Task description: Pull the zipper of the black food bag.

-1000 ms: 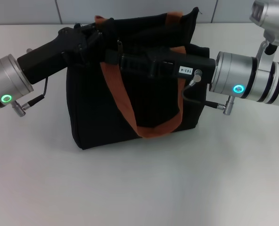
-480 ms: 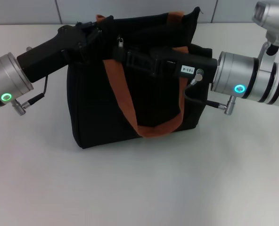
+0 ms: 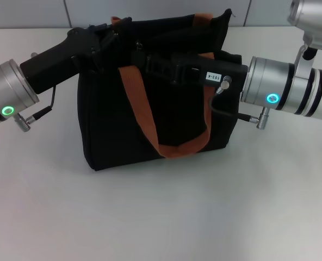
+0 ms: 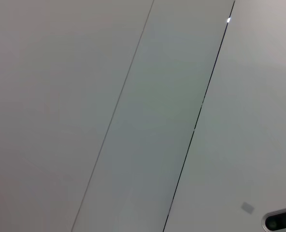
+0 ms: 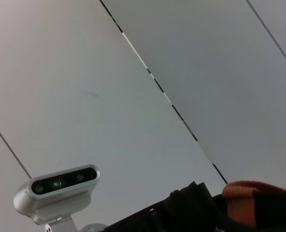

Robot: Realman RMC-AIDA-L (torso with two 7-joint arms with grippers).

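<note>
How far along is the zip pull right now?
Done: both grippers are at the black food bag's top edge, the left gripper at its left corner, the right gripper by the zipper. In hand: closing the right gripper on the tab. Left: zipping along the track.

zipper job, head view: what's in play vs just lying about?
In play:
- black food bag, standing on the table
- zipper on the bag's top edge
- left end effector at the bag's top left corner
- right end effector reaching across the bag's top, near the zipper

Lying about:
- nothing loose; only the white table
</note>
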